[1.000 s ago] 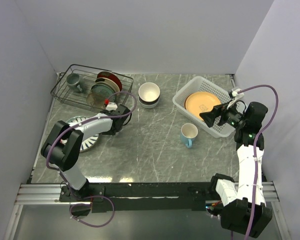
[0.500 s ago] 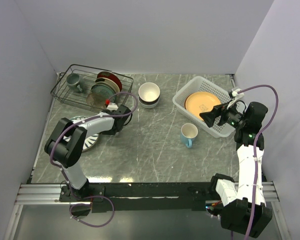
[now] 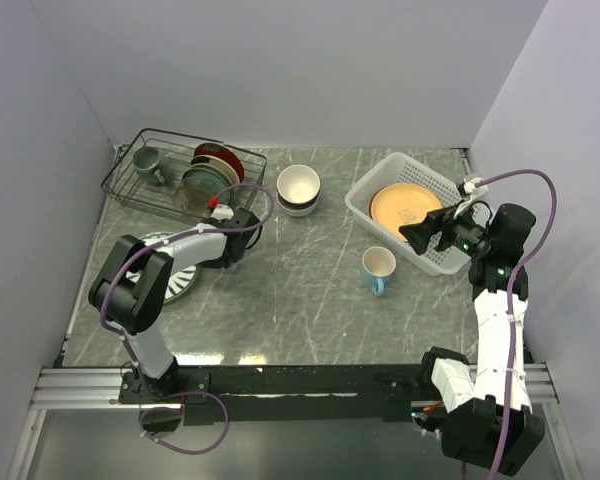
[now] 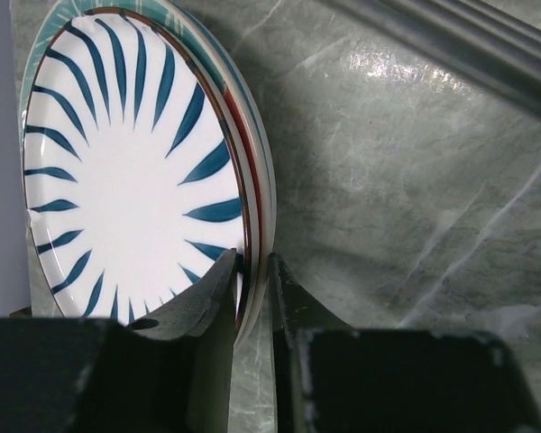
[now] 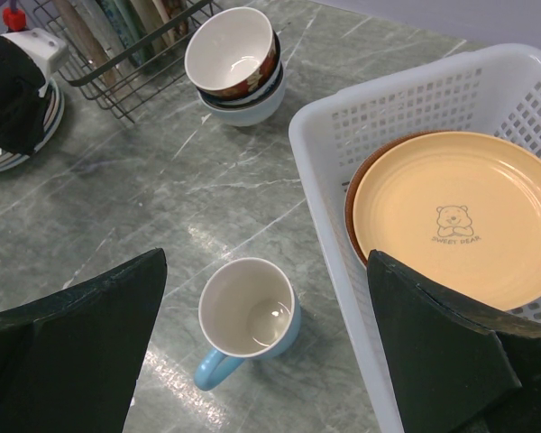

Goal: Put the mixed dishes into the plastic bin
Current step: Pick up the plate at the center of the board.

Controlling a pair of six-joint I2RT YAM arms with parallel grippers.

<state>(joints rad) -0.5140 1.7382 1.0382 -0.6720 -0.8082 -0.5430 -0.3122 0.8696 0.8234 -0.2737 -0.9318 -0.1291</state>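
the space was enclosed by plain pale lilac walls [image 3: 280, 70] at the back and on both sides. the table [image 3: 300, 290] was topped with grey-green marbled stone, veined in white. a metal rail [image 3: 80, 388] was fixed along its near edge.

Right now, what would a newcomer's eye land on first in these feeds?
The navy-striped plate fills the left wrist view, at the scene's left, with the left gripper straddling its rim, jaws nearly closed. On the right, a yellow bear-print plate already lies in the white bin, and a light blue mug stands just outside it.
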